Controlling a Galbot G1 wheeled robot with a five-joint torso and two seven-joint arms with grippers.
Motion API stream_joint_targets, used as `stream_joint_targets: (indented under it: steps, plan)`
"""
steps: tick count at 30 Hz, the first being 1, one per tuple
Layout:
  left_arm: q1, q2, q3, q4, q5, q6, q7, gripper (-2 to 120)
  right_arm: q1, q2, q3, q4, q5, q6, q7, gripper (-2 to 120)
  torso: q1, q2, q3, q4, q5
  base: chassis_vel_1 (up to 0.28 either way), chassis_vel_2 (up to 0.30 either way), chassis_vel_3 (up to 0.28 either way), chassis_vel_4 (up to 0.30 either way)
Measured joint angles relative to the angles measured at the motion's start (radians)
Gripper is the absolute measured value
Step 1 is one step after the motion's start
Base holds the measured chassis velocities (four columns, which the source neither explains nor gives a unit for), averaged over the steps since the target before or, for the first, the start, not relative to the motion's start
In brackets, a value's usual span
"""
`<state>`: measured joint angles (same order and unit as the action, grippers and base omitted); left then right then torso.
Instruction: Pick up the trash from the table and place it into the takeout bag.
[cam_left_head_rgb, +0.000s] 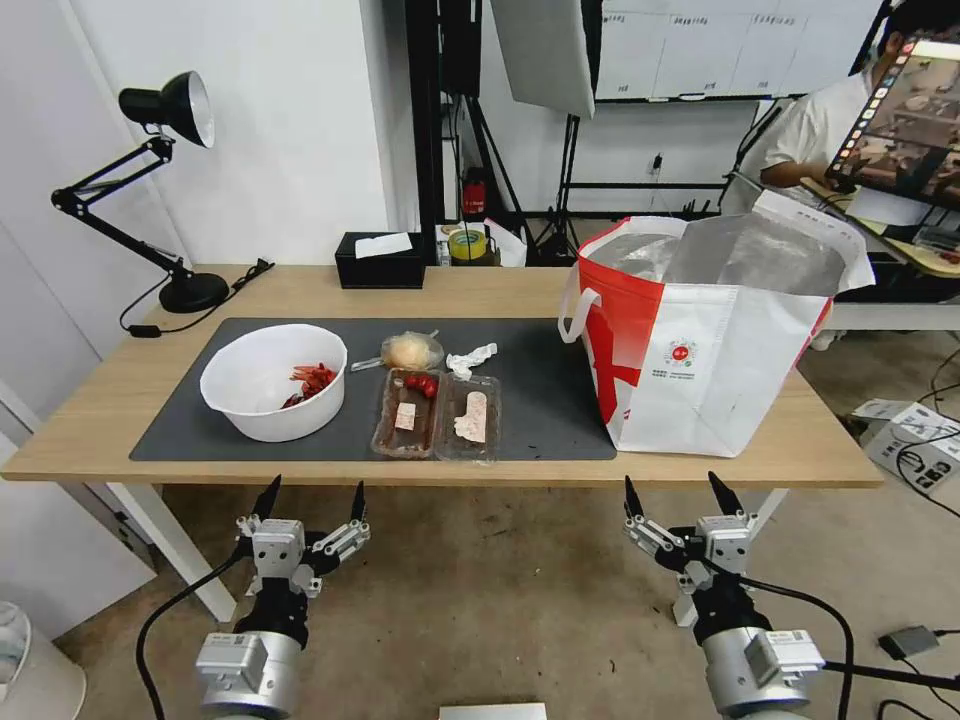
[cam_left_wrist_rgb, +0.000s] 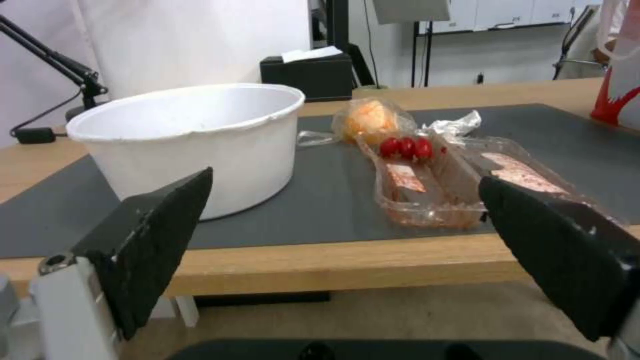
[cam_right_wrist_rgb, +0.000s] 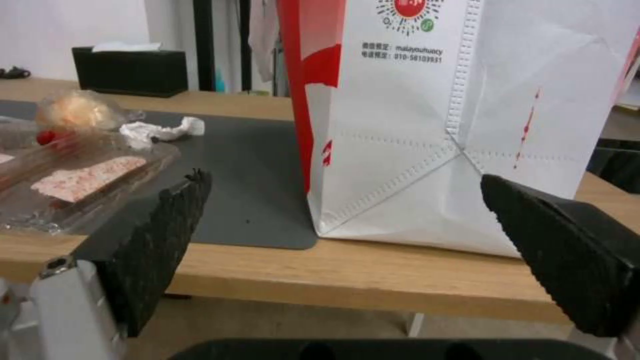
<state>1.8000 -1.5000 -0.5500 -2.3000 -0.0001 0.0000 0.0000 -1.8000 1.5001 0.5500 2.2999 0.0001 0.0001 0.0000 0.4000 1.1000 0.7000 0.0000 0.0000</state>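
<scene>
Sitting untouched on the dark mat (cam_left_head_rgb: 540, 400), all the trash is yet to be collected: the bowl (cam_left_head_rgb: 273, 383) with a few red shells is at the mat's left part, the clear tray (cam_left_head_rgb: 437, 415) lies open near the mat's front edge toward its middle, and the bagged bun (cam_left_head_rgb: 411, 351) and the crumpled tissue (cam_left_head_rgb: 470, 360) rest just behind the tray. The takeout bag (cam_left_head_rgb: 705, 340) stands upright and wide open at the mat's right end, partly off it onto the table (cam_left_head_rgb: 100, 400). Nothing has been picked up, so by my reading the task is at its very start. The left gripper (cam_left_head_rgb: 312, 497) hangs just in front of the table's front edge, above the height of its top, nearer than the mat's left part, jaws spread and empty; the right gripper (cam_left_head_rgb: 680, 492) hangs likewise before the bag, jaws spread. A first grasp would call for one arm to move forward past the table edge and reach over the mat; the tissue or bun looks easiest to pinch.
</scene>
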Motion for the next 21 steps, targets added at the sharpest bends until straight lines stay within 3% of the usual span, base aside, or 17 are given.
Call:
stream_joint_targets:
  steps: [14, 21]
  plan:
    - [-0.001, 0.0, 0.0, 0.0, -0.003, 0.004, -0.001, 100, 0.003, -0.003, 0.0, 0.0, 0.002, -0.002, 0.0, 100, 0.0, 0.0, 0.0, 0.0, 0.0, 0.0, 0.0, 0.0, 0.0]
    - [-0.036, 0.025, -0.02, -0.027, -0.09, 0.134, -0.037, 100, 0.072, -0.078, -0.002, 0.003, 0.077, -0.1, 0.006, 100, 0.0, 0.0, 0.0, 0.0002, 0.0001, 0.0, 0.0, 0.0, 0.0]
